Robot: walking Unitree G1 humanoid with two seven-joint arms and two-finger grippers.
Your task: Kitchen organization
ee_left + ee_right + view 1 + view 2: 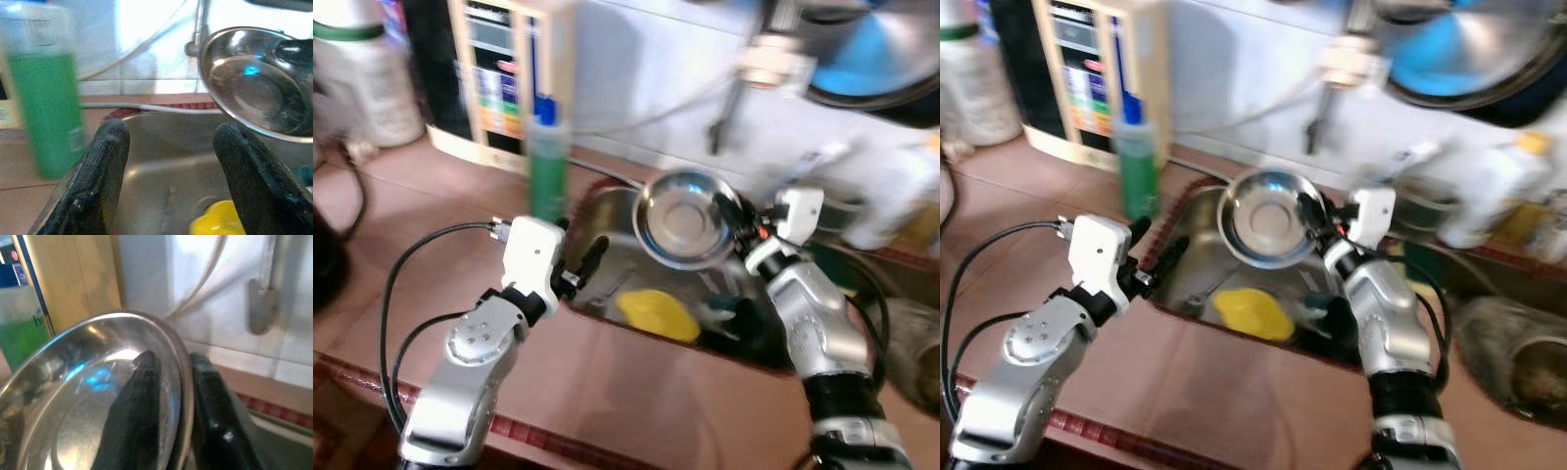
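Note:
A shiny steel bowl [683,221] hangs tilted above the sink [607,257], its hollow facing me. My right gripper [736,217] is shut on the steel bowl's rim at its right side, one finger [139,401] inside and one behind. My left gripper [579,266] stands open at the sink's left edge, with nothing between its fingers [105,171]. In the left wrist view the steel bowl [254,88] is ahead and above the sink basin. A yellow sponge-like object [656,313] lies in the sink.
A green bottle [546,166] stands on the counter at the sink's back left corner, next to a cream appliance [504,78]. A tap and hose [720,117] hang on the white wall. Dark items [734,318] lie in the sink. Dishes stand at the far right.

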